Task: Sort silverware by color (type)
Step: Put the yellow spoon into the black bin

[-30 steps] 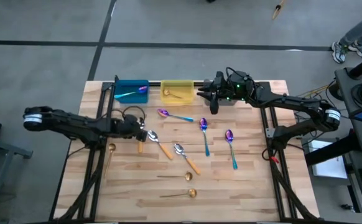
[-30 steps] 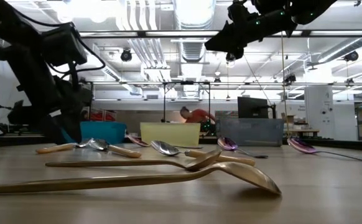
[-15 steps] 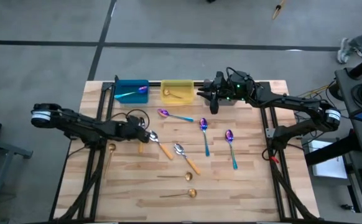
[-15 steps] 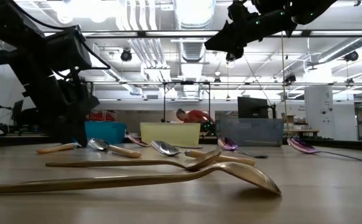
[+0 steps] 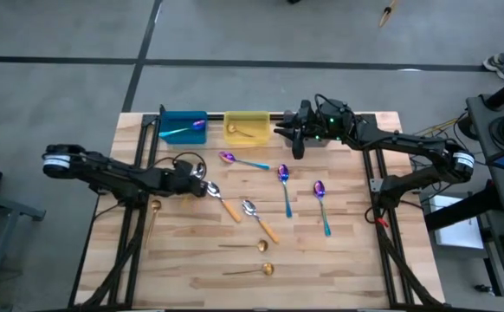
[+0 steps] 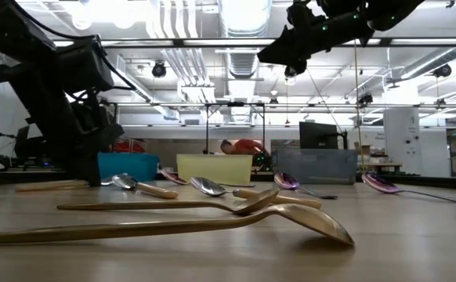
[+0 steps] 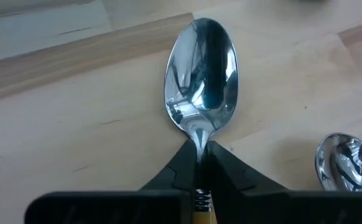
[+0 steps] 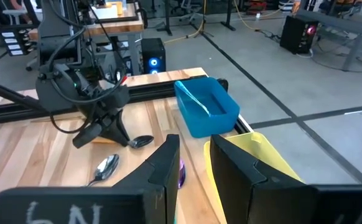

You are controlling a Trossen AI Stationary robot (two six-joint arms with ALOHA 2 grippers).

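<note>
My left gripper [image 5: 197,184] is down at the table's left middle, shut on a silver spoon with an orange handle [image 7: 203,74]. Two more silver-and-orange spoons [image 5: 223,202] [image 5: 260,220] lie to its right. Three purple-blue spoons with teal handles [image 5: 243,161] [image 5: 285,187] [image 5: 322,206] lie right of the middle. Gold spoons lie near the left edge [image 5: 152,218] and the near edge [image 5: 252,270]. My right gripper [image 5: 297,146] hangs mostly shut, high over the far edge by the bins. My left gripper pinches the spoon's thin neck [image 7: 199,134], just behind the bowl, between the tips of its two fingers [image 7: 181,165]. It comes slanting down from the table's left. The orange handle [image 7: 201,218] runs back beneath the gripper. The bowl lies face up on the table.
A blue bin [image 5: 183,126] holding a purple-blue spoon and a yellow bin [image 5: 246,126] holding a gold spoon stand along the far edge. A gray bin [image 6: 316,166] stands beside them under my right arm. Another silver bowl [image 7: 349,165] lies close to the held spoon.
My left gripper has sunk a little toward the table and tipped further down. It has shut on the silver spoon's neck. The spoon's orange handle has slid slightly along the table.
</note>
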